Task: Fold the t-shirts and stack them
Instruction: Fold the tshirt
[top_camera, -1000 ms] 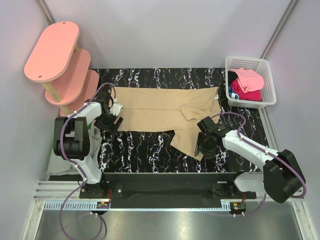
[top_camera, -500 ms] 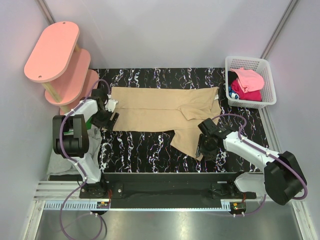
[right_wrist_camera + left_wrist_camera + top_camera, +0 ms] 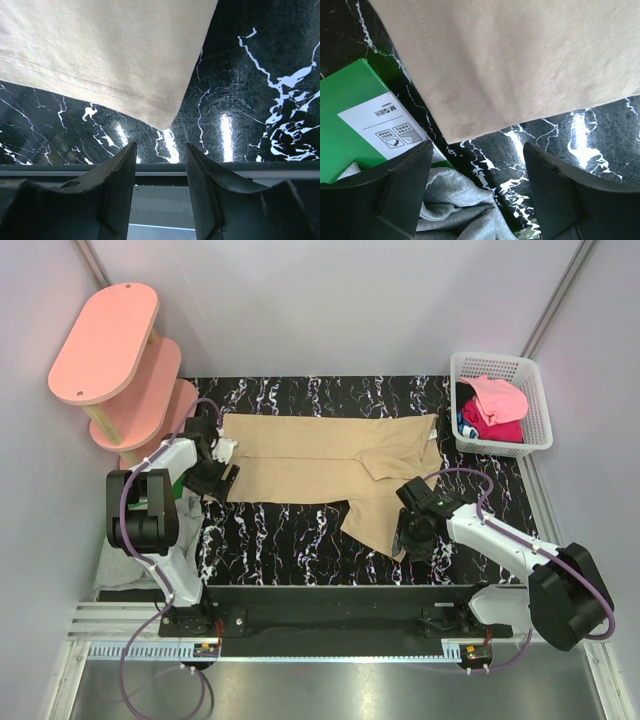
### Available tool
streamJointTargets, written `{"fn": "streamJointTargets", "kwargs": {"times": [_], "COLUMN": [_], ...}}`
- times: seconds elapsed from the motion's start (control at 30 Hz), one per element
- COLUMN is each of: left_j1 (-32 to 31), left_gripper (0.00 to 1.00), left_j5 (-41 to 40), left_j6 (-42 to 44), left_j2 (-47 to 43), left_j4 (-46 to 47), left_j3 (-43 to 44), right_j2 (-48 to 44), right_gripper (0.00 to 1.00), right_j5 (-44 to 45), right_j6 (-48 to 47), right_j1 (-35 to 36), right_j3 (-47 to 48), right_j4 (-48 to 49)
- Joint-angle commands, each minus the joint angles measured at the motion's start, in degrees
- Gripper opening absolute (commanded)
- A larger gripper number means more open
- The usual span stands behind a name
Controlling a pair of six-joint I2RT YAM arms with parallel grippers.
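A tan t-shirt (image 3: 300,465) lies spread flat across the black marbled table, with one part folded down toward the near edge on the right. My left gripper (image 3: 214,480) hovers open at the shirt's near left corner (image 3: 520,65), its jaws (image 3: 477,148) empty over bare table. A crumpled grey t-shirt (image 3: 455,205) lies just beneath it. My right gripper (image 3: 408,536) is open just past the pointed near corner of the folded-down part (image 3: 100,50), and nothing sits between its jaws (image 3: 161,146). Neither gripper touches the cloth.
A green box with a white label (image 3: 350,110) sits beside the grey shirt at the table's left edge. A white basket (image 3: 541,405) at the back right holds a pink shirt (image 3: 497,397) and a magenta one (image 3: 495,427). Pink oval shelves (image 3: 105,340) stand at the back left.
My left gripper has shifted only slightly at the shirt's near left corner. My right gripper has edged slightly toward the near edge and its jaws have narrowed a little.
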Motion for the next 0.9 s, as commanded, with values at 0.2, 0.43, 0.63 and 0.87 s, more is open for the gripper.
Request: {"fn": "streamJointTargets", "kwargs": {"times": [0.2, 0.43, 0.63, 0.87], "left_j1": [-1.71, -1.19, -1.10, -1.10], "left_gripper": [0.78, 0.78, 0.77, 0.59], "left_j5": [1.57, 1.74, 2.00, 2.80], "left_j6": [-1.25, -1.16, -0.99, -0.90], "left_j2": [-1.01, -1.54, -1.10, -0.75], "left_j4": [0.35, 0.97, 1.41, 1.41], "left_j3": [-0.25, -1.39, -2.89, -3.50], "right_j2": [-1.63, -2.42, -3.65, -4.10], "right_gripper": [0.50, 0.50, 0.49, 0.49], "right_j5": [-0.61, -0.87, -1.75, -2.90], "right_j6": [0.31, 0.40, 0.93, 1.28], "right_j1": [0.52, 0.52, 0.60, 0.69], "right_j3": [0.05, -0.92, -1.27, -2.94], "right_j4": [0.37, 0.02, -0.51, -0.51]}}
